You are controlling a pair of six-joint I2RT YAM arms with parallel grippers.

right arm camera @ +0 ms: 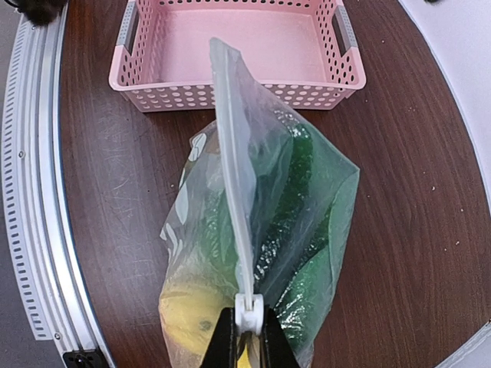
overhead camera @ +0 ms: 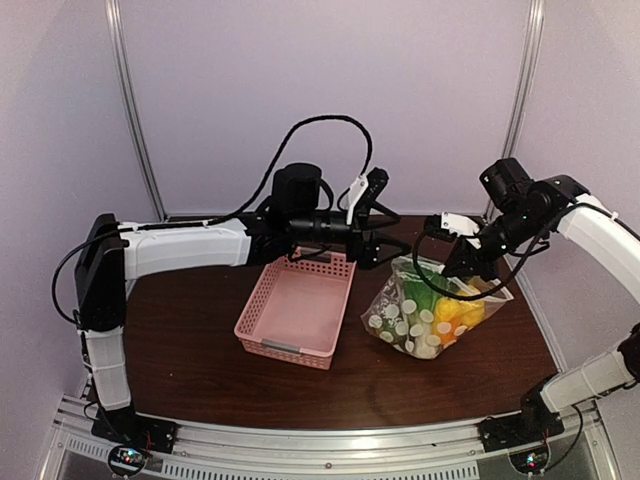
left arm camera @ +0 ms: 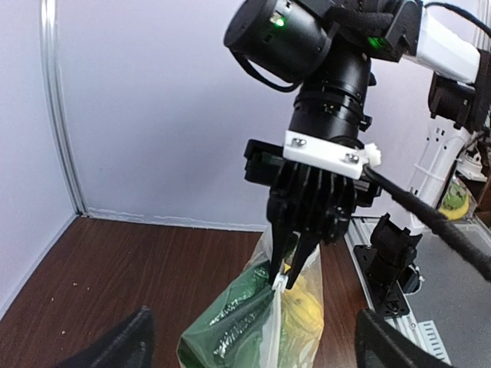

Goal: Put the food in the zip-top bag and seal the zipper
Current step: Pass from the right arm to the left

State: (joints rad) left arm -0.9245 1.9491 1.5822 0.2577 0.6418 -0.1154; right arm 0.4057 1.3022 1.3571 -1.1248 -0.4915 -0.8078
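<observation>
Zip-top bag [overhead camera: 432, 305] sits on the dark brown table [overhead camera: 190, 350], right of centre and just beside the pink basket [overhead camera: 297, 305]. Its mouth edge is lifted, so the bag hangs partly upright with its lower end on the wood. The food is inside: a long green cucumber [right arm camera: 295, 192] against one wall, a yellow lemon [right arm camera: 188, 314] low at the other side, and green leafy stuff [left arm camera: 230, 318] showing through the plastic.

The right gripper [right arm camera: 247, 337] is clenched on the zipper [right arm camera: 234, 176] partway along. Its fingers pinch the white slider on the strip, which runs away from them as one flat band towards the basket. The right arm comes in from the right side, elbow high, wrist angled down and inwards over the bag.

The left arm rises from its base at the left, then stretches level across the back of the basket. Its left gripper [left arm camera: 253, 339] is released: the two dark fingers stand wide apart and hold nothing, facing the bag's top from the other side.

The basket holds no food that can be seen. Pale lavender walls with metal corner posts close the space, and a perforated aluminium rail [overhead camera: 320, 440] runs along the near edge.
</observation>
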